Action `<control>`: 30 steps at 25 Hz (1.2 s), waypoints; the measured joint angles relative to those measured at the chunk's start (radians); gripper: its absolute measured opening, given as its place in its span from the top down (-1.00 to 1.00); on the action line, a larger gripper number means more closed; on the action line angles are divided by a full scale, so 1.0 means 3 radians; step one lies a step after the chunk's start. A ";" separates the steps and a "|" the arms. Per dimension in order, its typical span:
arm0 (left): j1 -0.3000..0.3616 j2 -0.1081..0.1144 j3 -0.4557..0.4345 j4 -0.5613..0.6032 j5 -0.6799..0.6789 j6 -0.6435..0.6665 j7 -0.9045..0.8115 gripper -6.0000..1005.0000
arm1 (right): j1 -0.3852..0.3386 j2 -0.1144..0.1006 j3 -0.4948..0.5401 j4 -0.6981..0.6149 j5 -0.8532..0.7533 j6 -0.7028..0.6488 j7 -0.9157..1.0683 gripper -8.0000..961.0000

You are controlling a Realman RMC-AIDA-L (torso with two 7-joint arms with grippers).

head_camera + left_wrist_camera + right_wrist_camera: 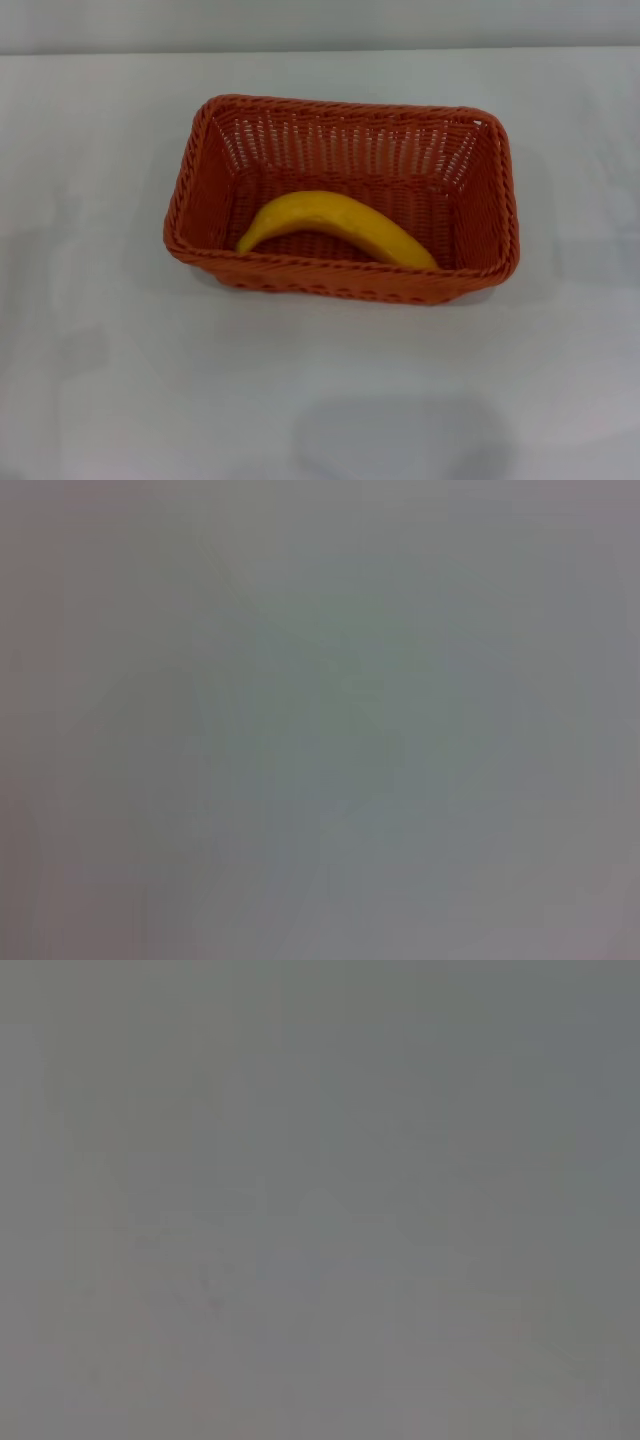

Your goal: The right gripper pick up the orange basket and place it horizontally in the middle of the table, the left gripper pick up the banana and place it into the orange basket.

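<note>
Head view: curved yellow banana (337, 228) is seen inside the rectangular orange woven basket (342, 279), mid white tabletop (120, 380).
Basket is laid lengthwise, so the task is judged complete; neither claw is seen, so their state cannot be told.

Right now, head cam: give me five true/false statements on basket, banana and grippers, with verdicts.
1. The banana lies inside the basket. True.
2. The basket is tipped on its side. False: it sits upright on the table, opening up.
3. A gripper is holding the banana. False: neither gripper shows in any view.
4. The basket's long side runs left to right across the head view. True.
5. The banana stands on end against the back wall. False: it lies flat on the basket floor, toward the near wall.
</note>
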 joint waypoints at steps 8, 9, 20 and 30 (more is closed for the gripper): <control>-0.0043 0.0000 0.0000 0.0054 -0.0044 0.0001 0.0084 -0.73 | 0.0016 0.0014 -0.0014 0.0017 -0.0002 0.0029 0.0000 -0.82; -0.0042 0.0000 0.0000 0.0073 -0.0045 0.0011 0.0103 -0.73 | 0.0017 0.0015 -0.0016 0.0030 -0.0003 0.0029 -0.0009 -0.82; -0.0098 -0.0005 0.0000 0.0143 -0.0025 0.0095 0.0271 -0.74 | 0.0023 0.0013 0.0005 0.0086 -0.0004 0.0069 -0.0011 -0.82; -0.0129 -0.0005 0.0000 0.0215 -0.0033 0.0079 0.0324 -0.74 | 0.0039 0.0018 0.0005 0.0098 -0.0005 0.0233 0.0009 -0.82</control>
